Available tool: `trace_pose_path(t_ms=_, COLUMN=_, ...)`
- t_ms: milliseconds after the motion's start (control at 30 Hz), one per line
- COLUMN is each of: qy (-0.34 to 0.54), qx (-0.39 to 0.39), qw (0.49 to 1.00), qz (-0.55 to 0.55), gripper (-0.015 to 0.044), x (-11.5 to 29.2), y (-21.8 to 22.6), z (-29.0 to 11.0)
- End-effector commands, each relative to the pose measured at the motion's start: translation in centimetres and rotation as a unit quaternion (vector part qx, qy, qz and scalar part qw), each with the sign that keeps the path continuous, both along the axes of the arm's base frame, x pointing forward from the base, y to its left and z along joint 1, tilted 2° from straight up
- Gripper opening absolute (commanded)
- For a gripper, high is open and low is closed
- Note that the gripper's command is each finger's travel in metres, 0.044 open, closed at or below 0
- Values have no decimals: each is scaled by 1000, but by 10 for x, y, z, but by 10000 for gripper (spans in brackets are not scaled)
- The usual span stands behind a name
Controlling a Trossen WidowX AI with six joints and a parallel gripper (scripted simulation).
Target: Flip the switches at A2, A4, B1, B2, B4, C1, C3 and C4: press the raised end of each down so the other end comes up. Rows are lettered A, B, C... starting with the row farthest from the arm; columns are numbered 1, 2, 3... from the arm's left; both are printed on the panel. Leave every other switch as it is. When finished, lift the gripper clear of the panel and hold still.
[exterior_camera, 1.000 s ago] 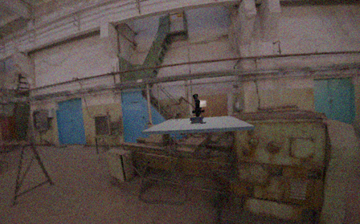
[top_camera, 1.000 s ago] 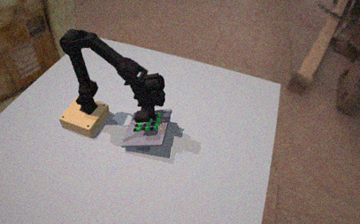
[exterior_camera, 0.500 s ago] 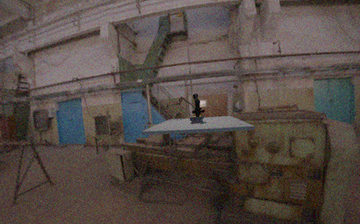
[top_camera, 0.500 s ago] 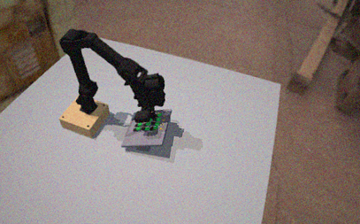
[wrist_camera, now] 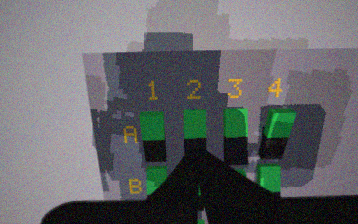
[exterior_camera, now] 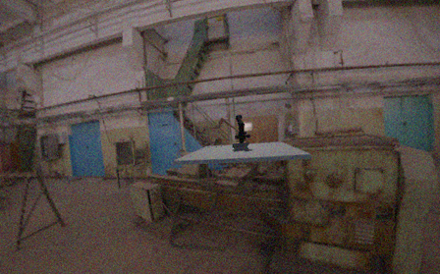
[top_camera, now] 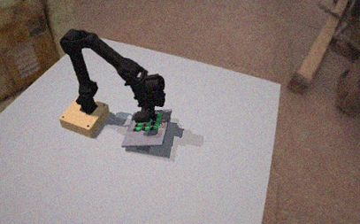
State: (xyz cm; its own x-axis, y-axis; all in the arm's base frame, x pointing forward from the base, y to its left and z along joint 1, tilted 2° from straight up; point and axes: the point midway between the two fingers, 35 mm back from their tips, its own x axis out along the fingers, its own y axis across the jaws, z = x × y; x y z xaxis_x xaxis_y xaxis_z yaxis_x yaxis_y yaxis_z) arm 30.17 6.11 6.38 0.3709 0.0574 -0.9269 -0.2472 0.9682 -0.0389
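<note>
The grey switch panel [top_camera: 143, 141] [wrist_camera: 100, 80] lies on the table with green rocker switches in lettered rows and numbered columns. In the wrist view, row A shows switches A1 [wrist_camera: 152, 126], A2 [wrist_camera: 195, 123], A3 [wrist_camera: 235, 122] and A4 [wrist_camera: 280, 125]. A4 looks tipped differently from the others. My gripper [wrist_camera: 196, 155] [top_camera: 147, 117] is shut and empty, its tip at the near dark end of A2. Parts of row B [wrist_camera: 270, 177] show beside the fingers. Row C is hidden under the gripper. In the exterior view the arm [exterior_camera: 239, 130] is tiny and far off.
The arm's tan wooden base [top_camera: 83, 119] stands left of the panel on the pale table [top_camera: 209, 175]. Around the table stand workshop machines and beams on the floor.
</note>
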Motion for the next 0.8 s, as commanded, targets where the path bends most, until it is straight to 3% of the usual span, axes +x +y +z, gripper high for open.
trace_pose_path(t_ms=0, qy=-1, qx=2, qw=1000, qz=0, gripper=0, x=1, y=1, z=0)
trace_pose_path(t_ms=600, qy=-1, qx=2, qw=1000, qz=0, gripper=0, x=2, y=1, z=-3)
trace_pose_path(t_ms=767, qy=10, qx=-1, qw=1000, qz=0, gripper=0, x=-15, y=-2, z=48)
